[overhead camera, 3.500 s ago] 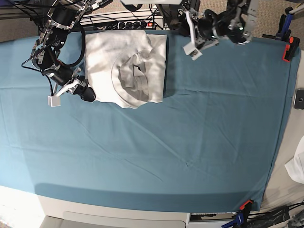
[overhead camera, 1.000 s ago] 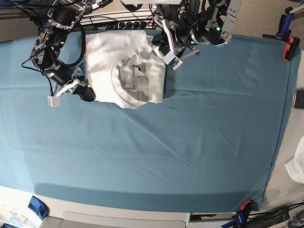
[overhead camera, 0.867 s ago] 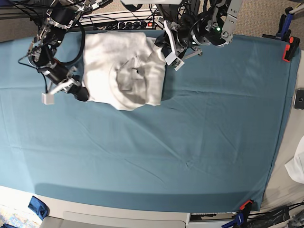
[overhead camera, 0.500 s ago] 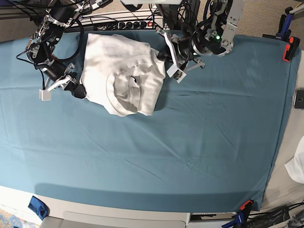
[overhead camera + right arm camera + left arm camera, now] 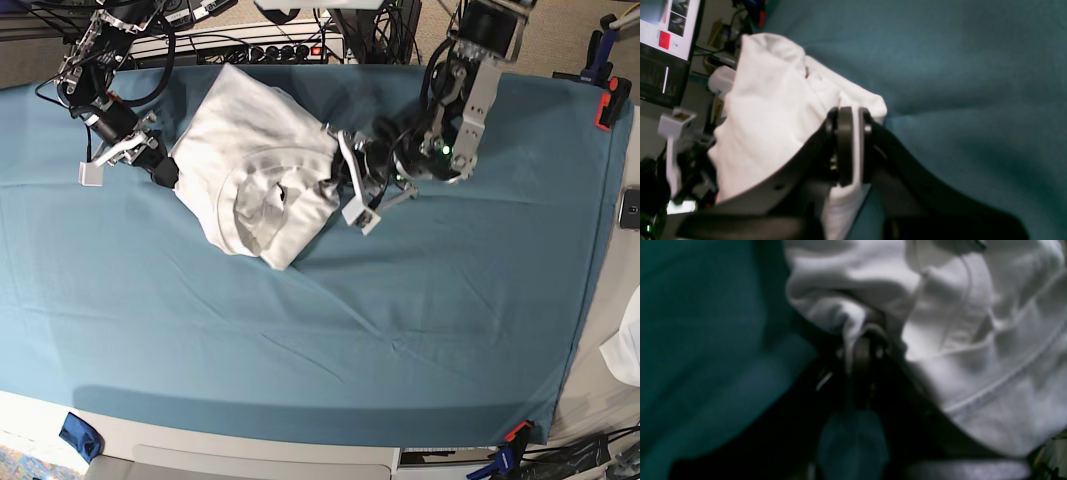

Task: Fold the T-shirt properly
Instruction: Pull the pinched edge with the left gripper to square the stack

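T-shirt [image 5: 262, 178] is a folded, bunched white bundle lying on the teal cloth [image 5: 420, 300], in that cloth's upper-left part, rotated so its long axis runs diagonally. Ribbed collar faces up, near the middle of the bundle. One corner points to the cloth's top edge, the lowest corner points toward the cloth centre.

Left gripper [image 5: 343, 178] is at the T-shirt's right edge. Left wrist view: jaws pressed together with a pinch of white fabric [image 5: 853, 323] between them, hem seam running just beside the grip. View is blurred, but the clamp on the shirt reads clearly.

Right gripper [image 5: 163, 172] is at the T-shirt's left edge. Right wrist view: fingers [image 5: 848, 146] closed flat against each other with white fabric squeezed between and hanging below them; the rest of the T-shirt [image 5: 773, 113] bulges up behind the grip.

So both edges are pinched, and the bundle spans between the two grippers, sagging onto the cloth.

Further out from the T-shirt: power strip [image 5: 270, 50] and cables beyond the cloth's right edge, orange clamp [image 5: 607, 100] at the cloth's top-right corner, another clamp [image 5: 517, 432] at its bottom-right corner, small blue fabric piece [image 5: 75, 437] off its bottom-left edge.
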